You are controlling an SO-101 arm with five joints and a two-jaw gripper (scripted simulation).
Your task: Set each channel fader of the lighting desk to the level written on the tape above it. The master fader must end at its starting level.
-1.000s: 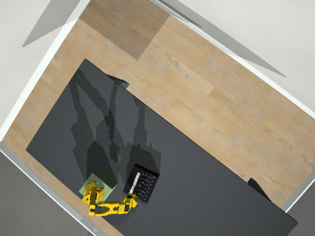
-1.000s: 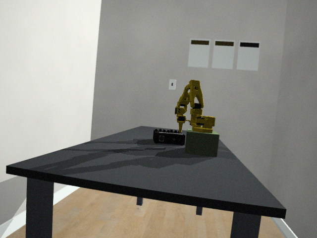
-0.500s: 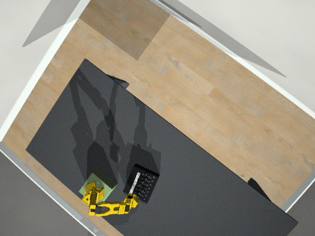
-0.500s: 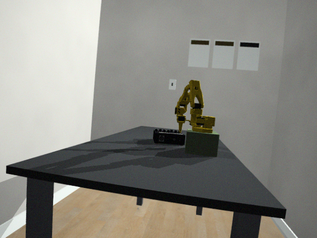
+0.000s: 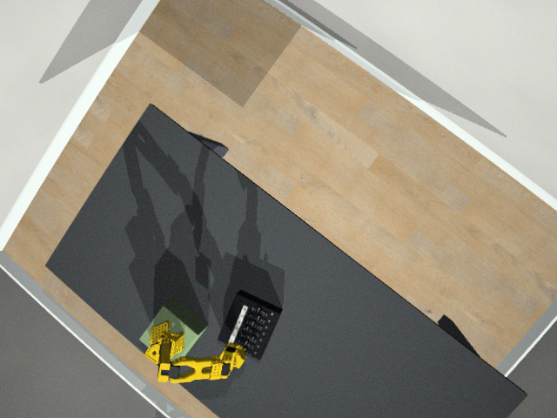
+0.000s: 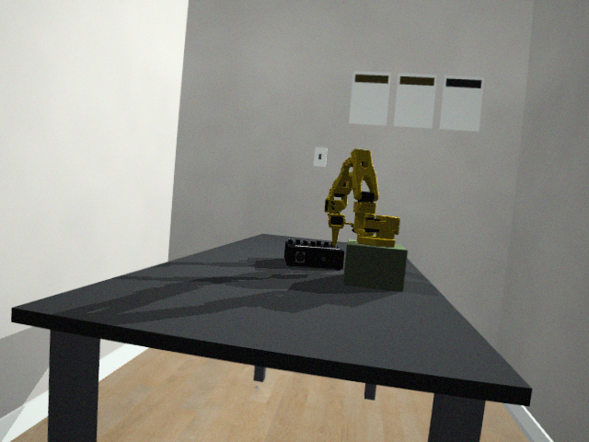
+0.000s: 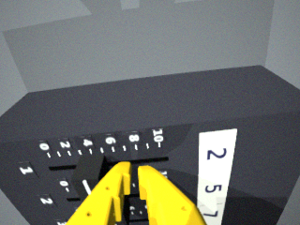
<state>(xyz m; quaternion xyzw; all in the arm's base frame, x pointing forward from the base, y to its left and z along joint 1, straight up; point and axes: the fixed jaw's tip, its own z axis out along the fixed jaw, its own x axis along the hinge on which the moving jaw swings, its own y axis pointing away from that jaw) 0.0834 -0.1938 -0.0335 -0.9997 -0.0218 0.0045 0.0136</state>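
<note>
1. Nearest the wrist camera, the yellow gripper (image 7: 130, 172) is reaching down with its fingers clenched together, gripping nothing.
2. Just beyond, the fingertips are sitting beside a dark fader cap (image 7: 89, 170) on channel 1, roughly between the 4 and 6 marks.
3. The lighting desk (image 6: 314, 253) is lying on the dark surface (image 6: 200, 304), just beside the arm's green base block (image 6: 375, 265).
4. A white tape strip (image 7: 217, 173) is showing the numbers 2, 5 and 7.
5. The cap is looking small, rigid and likely smooth; pushing its side face along the slot is probably suiting it better than pinching.
</note>
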